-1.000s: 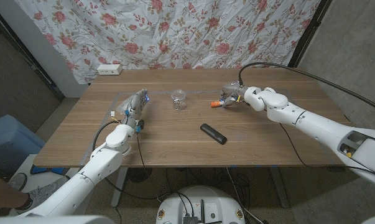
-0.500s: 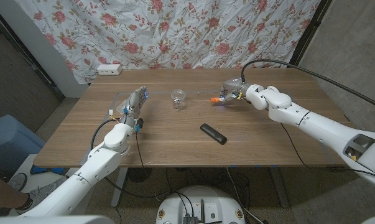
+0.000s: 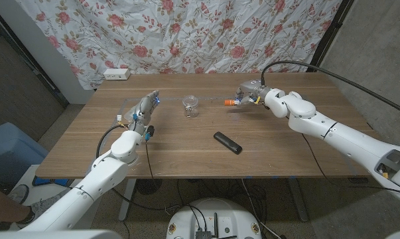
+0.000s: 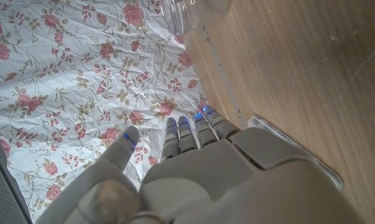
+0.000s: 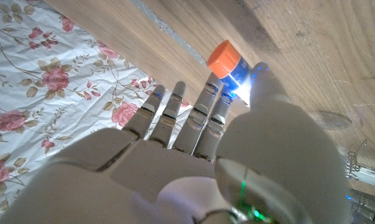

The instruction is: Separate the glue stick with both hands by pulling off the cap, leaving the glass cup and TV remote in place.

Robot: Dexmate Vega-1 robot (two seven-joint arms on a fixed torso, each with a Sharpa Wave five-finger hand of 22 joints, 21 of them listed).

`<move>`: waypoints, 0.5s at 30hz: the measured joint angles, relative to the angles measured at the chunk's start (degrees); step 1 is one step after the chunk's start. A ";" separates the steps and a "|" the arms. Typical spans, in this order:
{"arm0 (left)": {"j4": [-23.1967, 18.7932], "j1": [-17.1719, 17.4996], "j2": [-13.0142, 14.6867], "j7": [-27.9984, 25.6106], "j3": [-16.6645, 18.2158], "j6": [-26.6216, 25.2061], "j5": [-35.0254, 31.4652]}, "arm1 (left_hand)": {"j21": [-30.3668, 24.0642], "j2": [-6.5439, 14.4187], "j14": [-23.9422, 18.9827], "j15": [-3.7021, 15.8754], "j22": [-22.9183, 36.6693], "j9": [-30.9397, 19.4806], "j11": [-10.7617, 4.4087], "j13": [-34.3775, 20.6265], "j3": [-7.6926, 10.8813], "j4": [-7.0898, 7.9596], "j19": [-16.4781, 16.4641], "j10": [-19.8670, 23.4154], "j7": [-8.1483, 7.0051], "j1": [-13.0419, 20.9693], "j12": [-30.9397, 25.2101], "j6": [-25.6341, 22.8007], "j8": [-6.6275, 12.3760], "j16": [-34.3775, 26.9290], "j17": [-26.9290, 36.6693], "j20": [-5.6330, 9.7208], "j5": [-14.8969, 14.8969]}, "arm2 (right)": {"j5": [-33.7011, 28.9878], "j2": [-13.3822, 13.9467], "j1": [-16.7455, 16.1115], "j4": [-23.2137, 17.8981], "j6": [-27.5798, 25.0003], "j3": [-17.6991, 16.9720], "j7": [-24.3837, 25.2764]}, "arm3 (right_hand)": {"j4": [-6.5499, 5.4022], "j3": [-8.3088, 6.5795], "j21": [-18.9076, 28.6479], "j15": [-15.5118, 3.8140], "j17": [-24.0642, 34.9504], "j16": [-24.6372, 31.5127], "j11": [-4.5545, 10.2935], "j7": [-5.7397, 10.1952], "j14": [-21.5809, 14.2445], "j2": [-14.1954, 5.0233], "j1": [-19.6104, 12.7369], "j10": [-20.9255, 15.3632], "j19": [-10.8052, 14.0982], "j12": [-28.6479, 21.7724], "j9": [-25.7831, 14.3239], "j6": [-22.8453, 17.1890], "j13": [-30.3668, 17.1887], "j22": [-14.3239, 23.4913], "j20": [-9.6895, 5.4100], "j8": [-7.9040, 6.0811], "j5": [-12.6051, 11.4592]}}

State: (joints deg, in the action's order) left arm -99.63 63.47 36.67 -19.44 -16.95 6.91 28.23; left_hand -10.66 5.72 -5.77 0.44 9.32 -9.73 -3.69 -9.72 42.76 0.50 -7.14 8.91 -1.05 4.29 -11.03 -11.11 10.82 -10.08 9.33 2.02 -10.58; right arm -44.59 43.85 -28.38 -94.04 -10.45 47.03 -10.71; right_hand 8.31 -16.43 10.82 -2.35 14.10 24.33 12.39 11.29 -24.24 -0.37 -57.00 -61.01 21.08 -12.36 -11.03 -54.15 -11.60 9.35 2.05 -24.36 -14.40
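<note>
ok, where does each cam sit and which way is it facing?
Head: on the robot's head, looking down at the table; both arms show.
Left wrist: behind the left hand, facing the floral curtain and glass cup.
Right wrist: behind the right hand holding the glue stick.
Shared: head view also shows cup and glue stick.

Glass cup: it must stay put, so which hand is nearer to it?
Left. The left hand waits beside the cup, apart; the right hand holds the glue stick farther off.

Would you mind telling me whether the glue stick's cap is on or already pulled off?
On: the orange cap sits on the glue stick held by the right hand.
</note>
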 measured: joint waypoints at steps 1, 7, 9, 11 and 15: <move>-0.34 0.10 0.06 -0.05 0.00 -0.01 -0.21 | 0.00 -0.21 -0.12 0.12 0.00 0.00 -0.17 0.00 0.06 -0.67 -0.32 0.25 -0.10 0.19 0.00 -0.50 0.00 0.00 0.00 0.13 0.19 | 0.05 0.09 -0.21 -0.36 -0.29 -0.19 0.07 | 0.00 0.00 0.00 -0.01 0.00 0.00 0.00 0.00 0.01 0.00 0.00 0.00 0.00 0.00 0.00 0.00 0.00 0.00 0.00 0.08 0.00; -0.91 0.19 0.08 -0.43 -0.07 -0.29 -1.20 | 0.00 0.65 -1.43 0.57 0.00 0.00 -0.88 0.00 0.02 -3.95 -1.63 1.90 -0.58 1.64 -0.22 -2.21 0.23 0.00 0.00 0.26 0.23 | 0.12 0.54 -1.49 -2.45 -0.92 -1.33 0.22 | 0.00 0.00 0.00 -0.10 0.00 0.00 0.00 0.00 0.10 -0.15 0.15 0.00 0.00 0.00 -0.01 0.00 0.00 0.00 0.00 0.23 0.02; -1.81 0.30 0.07 -0.53 -0.38 -0.31 -1.47 | 0.00 0.24 -1.94 0.70 0.00 0.00 -1.27 0.00 0.02 -5.09 -2.24 2.30 -0.50 2.15 -0.22 -2.73 0.23 0.00 0.01 0.26 0.43 | 0.23 0.63 -1.95 -3.08 -1.96 -1.72 0.49 | 0.00 0.00 0.00 -0.10 0.00 0.00 0.00 0.00 0.10 -0.15 0.15 0.01 0.00 0.00 -0.02 0.00 0.00 0.00 0.00 0.30 0.04; -2.07 0.31 0.02 -0.58 -0.49 -0.31 -1.77 | 0.00 0.13 -2.13 0.89 0.00 0.00 -1.65 0.00 0.03 -6.28 -2.55 2.68 -0.87 3.02 -0.22 -3.43 0.23 0.00 0.00 0.12 0.63 | 0.30 0.68 -2.33 -3.53 -2.31 -2.00 0.64 | 0.00 0.00 0.00 -0.10 0.00 0.00 0.00 0.00 0.10 -0.15 0.15 0.01 0.00 0.00 -0.02 0.00 0.00 0.00 0.00 0.30 0.05; -2.25 0.31 -0.03 -0.50 -0.62 -0.22 -2.36 | 0.00 -0.29 -2.77 1.07 0.01 0.00 -1.96 0.00 0.03 -8.49 -3.17 3.60 -1.22 4.19 -0.22 -4.70 0.23 0.00 0.01 0.11 0.63 | 0.38 0.78 -3.09 -4.59 -3.23 -2.56 1.20 | 0.00 0.00 0.00 -0.11 0.01 0.00 0.00 0.00 0.09 -0.13 0.13 0.01 0.00 0.00 -0.04 0.00 -0.03 0.00 0.00 0.66 0.05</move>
State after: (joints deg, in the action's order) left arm -101.88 63.78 36.64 -19.94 -17.56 6.69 25.87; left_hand -10.66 5.44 -8.55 1.51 9.33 -9.73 -5.65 -9.72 42.79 -7.99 -10.30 12.51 -2.27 8.48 -11.26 -15.81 11.05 -10.08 9.34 2.12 -9.95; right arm -44.20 44.63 -31.47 -98.63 -13.68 44.47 -9.51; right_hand 8.31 -16.43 10.82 -2.46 14.11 24.33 12.39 11.30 -24.15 -0.50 -56.87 -61.00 21.08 -12.35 -11.07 -54.14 -11.63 9.36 2.05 -23.70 -14.35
